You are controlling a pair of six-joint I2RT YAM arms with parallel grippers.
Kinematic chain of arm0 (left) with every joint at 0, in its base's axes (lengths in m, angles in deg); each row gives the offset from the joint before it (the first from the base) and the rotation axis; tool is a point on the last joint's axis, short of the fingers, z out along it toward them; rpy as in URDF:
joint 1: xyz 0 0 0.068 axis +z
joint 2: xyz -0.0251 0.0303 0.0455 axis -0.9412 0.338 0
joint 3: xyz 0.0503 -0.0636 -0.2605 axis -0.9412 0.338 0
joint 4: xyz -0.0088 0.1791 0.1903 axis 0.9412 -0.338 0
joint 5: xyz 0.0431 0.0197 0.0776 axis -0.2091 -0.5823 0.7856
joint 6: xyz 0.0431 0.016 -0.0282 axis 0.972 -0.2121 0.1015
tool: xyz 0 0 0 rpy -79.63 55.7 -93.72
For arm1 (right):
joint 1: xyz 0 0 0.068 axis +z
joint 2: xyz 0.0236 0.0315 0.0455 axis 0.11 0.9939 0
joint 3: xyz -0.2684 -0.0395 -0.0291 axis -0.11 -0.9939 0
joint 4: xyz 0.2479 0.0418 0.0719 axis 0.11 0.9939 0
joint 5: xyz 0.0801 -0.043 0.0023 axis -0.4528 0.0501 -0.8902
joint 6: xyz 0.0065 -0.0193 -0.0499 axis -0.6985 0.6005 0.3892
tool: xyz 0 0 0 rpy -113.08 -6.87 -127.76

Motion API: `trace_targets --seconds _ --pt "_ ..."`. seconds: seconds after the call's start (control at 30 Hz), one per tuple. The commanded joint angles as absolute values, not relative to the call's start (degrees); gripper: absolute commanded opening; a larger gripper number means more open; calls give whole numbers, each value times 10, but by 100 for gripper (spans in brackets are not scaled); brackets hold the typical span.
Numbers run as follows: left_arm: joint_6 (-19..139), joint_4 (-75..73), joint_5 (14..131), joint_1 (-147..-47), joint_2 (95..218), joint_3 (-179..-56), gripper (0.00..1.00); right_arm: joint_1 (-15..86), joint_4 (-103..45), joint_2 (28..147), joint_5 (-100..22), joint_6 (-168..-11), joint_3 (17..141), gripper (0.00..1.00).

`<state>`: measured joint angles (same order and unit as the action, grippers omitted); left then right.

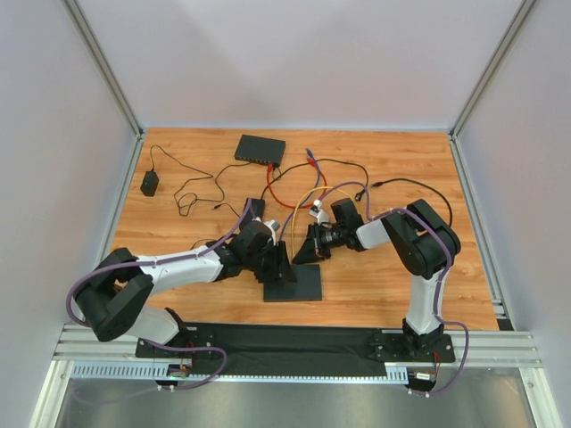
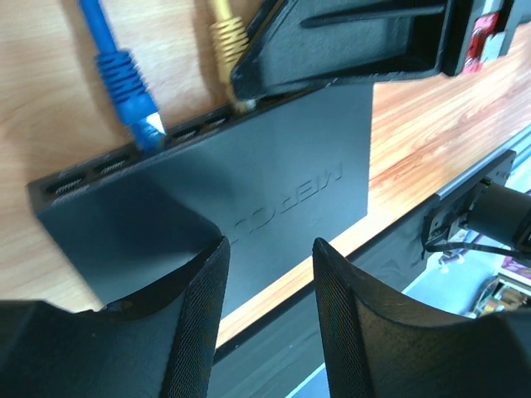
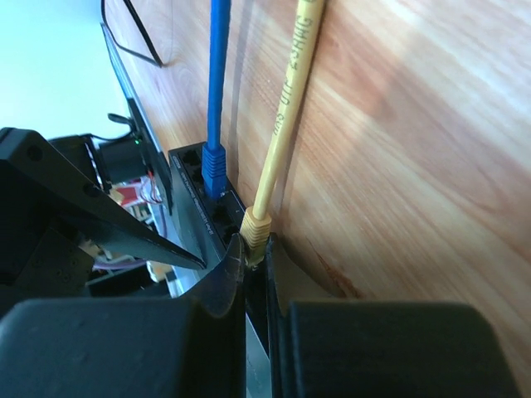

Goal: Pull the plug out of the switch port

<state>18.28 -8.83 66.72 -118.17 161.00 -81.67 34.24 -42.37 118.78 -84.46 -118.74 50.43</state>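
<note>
The yellow plug (image 3: 255, 230) sits in a port on the far edge of the black network switch (image 2: 274, 157), right between the tips of the right gripper (image 3: 253, 249), whose fingers are pressed together on the plug's ribbed boot. Its yellow cable (image 3: 286, 99) runs straight away from that gripper across the wooden table (image 3: 415, 166). Just to the gripper's left, a blue plug (image 3: 214, 166) stands in a neighbouring port, its cable running alongside the yellow one.

The left gripper (image 2: 270, 245) hangs over the switch's near side, opposite the right gripper, with its fingers (image 2: 195, 315) spread apart and the switch's top face showing in the gap. I cannot tell whether they touch the casing.

Well beyond both grippers lie a second switch (image 1: 260, 149), a red cable (image 1: 278, 194) and a black power adapter (image 1: 150, 184).
</note>
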Motion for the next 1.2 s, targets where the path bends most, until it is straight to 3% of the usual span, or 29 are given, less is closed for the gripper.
trace_targets --seconds 0.0,0.47,0.8,1.17 --pt "215 -151 679 -1181 1656 -811 54 341 -505 1202 -745 -1242 481 0" --pt "222 -126 666 -1181 1708 -801 54 343 -539 1144 -625 -1306 440 0" --pt "221 -106 660 -1181 1699 -778 54 343 -563 1130 -654 -1317 452 0" --pt "265 -190 716 -1181 1579 -813 57 343 -279 904 -622 -1177 506 0"
